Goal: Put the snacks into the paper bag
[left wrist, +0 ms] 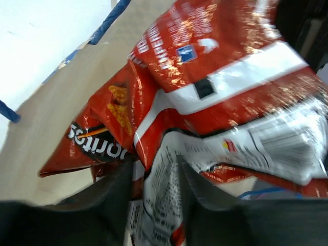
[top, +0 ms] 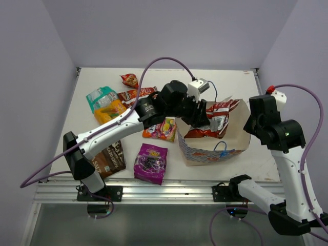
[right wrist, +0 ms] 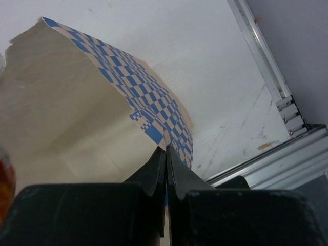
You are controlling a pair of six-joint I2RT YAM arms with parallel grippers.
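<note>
The paper bag (top: 210, 152) stands open right of centre. My left gripper (top: 206, 117) reaches over its mouth, opening on a red-and-silver chip bag (top: 222, 111). In the left wrist view the fingers (left wrist: 123, 189) stand apart on either side of that packet's (left wrist: 169, 195) silver edge, above a red Doritos bag (left wrist: 102, 138) lying inside the bag. My right gripper (top: 250, 124) is shut on the paper bag's right rim (right wrist: 154, 110), jaws closed on the paper (right wrist: 166, 151). A purple packet (top: 150, 162), a brown one (top: 110, 158) and a multicoloured one (top: 161, 129) lie on the table.
More packets lie at the back left: teal (top: 100, 96), orange-yellow (top: 110, 110), red (top: 134, 95), small red (top: 129, 80). The bag's blue cord handle (top: 221, 147) hangs at its front. The table's metal rail (right wrist: 266, 169) runs along the near edge.
</note>
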